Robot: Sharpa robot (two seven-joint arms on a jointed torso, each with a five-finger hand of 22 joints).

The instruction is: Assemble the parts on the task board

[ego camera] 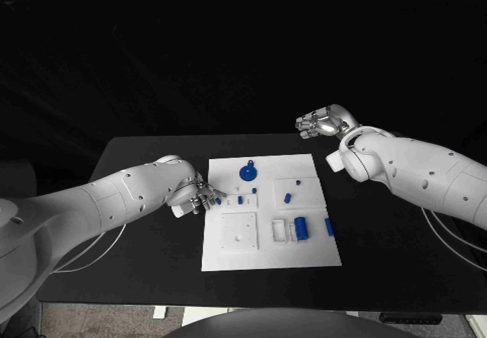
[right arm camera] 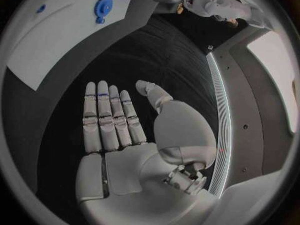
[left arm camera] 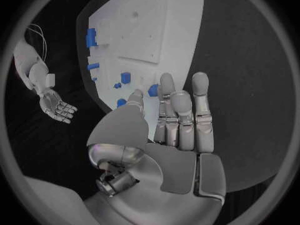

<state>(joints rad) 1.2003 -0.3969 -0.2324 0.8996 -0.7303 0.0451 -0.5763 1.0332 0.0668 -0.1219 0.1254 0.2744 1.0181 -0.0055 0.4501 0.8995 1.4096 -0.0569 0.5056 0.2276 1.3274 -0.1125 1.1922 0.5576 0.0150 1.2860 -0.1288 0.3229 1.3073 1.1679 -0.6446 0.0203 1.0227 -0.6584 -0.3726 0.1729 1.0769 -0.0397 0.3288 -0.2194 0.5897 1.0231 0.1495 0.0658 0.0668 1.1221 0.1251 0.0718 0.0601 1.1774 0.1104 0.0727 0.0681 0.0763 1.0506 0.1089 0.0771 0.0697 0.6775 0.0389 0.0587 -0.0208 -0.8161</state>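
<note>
Task board: task board, a white plate in the middle of the black table, with blue parts spread over it; it lies between the two hands, touching neither arm that I can tell.
Left hand: left hand sits at the board's near-left edge, fingers extended and slightly apart, nothing in its grasp; the left wrist view shows its fingertips reaching over the board's edge.
Nearest parts: small blue part lies just beyond the left fingertips, with another small blue piece just beside the thumb; whether any finger touches them cannot be told.
Direction of reach: from the left hand, the parts lie straight ahead, further onto the board.
Right hand: right hand is raised past the board's far-right corner, well apart from every part; the right wrist view shows its fingers straight and side by side, holding nothing.
Other parts: blue gear lies toward the far side of the board; blue cylinder lies in the near half, its long axis running near-to-far, away from the robot.
Nearer hand: the left, by a clear margin.
Judgement: the coming move likely belongs to the left hand, a short reach forward and a pinch on the small blue part.
</note>
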